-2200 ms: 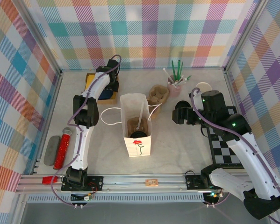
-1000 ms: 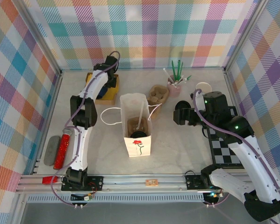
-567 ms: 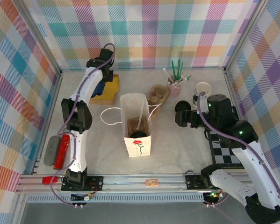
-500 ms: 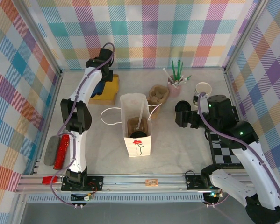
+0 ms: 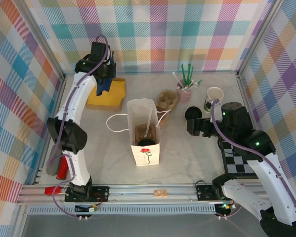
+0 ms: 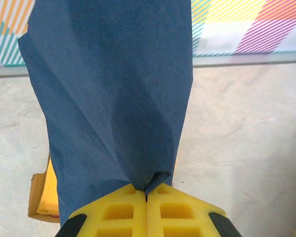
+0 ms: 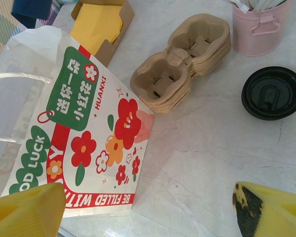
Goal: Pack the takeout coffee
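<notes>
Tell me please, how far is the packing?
Done: the paper bag stands open with a cardboard carrier inside. In hand: the left tool is shut on a blue napkin. Left: the lidless coffee cup stands outside the bag, near the open right tool.

The left claw [image 5: 104,77] holds a blue cloth [image 5: 102,87] above the yellow box [image 5: 106,97], behind the white bag [image 5: 146,154].

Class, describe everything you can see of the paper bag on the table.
The paper bag is white, printed with red flowers and green labels, one reading GOOD LUCK. It stands upright on the table, mouth open, with thin white loop handles drooping to either side. Something brown and something dark sit inside.
</notes>
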